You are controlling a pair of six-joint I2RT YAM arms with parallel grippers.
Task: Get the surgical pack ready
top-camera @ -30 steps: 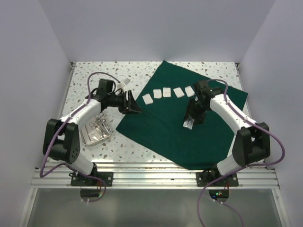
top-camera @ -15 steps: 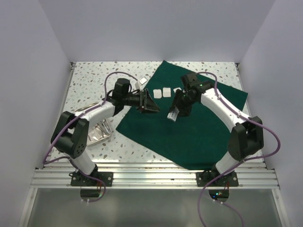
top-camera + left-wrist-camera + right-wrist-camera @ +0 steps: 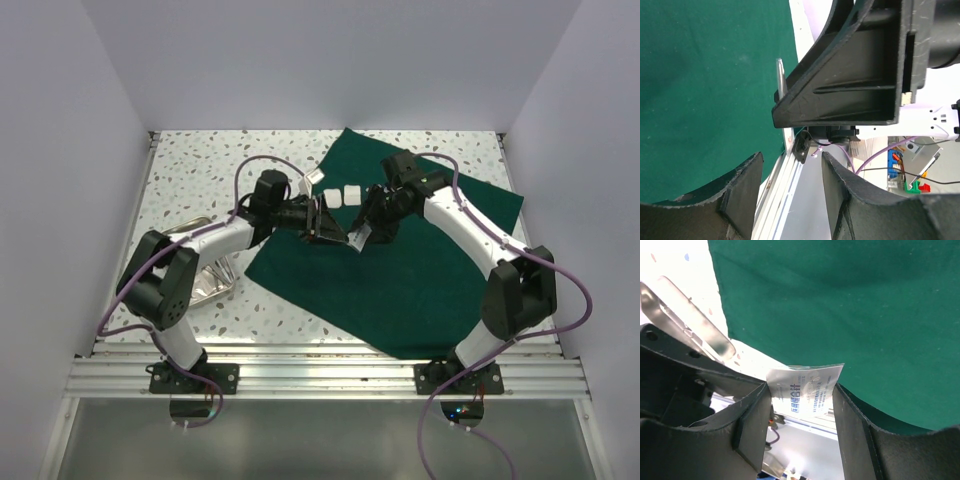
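White packet [image 3: 806,389] in right gripper [image 3: 801,402] shows print only wrist-side.

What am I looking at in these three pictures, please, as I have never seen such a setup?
These are two robot arms bolted to the near edge of a table, each ending in a two-finger pincer. The wide picture is taken from above and behind them. The other two come from a camera on each wrist, looking out past that arm's own fingers. On the table lies a green cloth with white gauze squares near its far corner. A steel tray sits to the left, partly hidden by the left arm. The right pincer grips a small printed packet. The left pincer is open and faces it closely, perhaps to take it.
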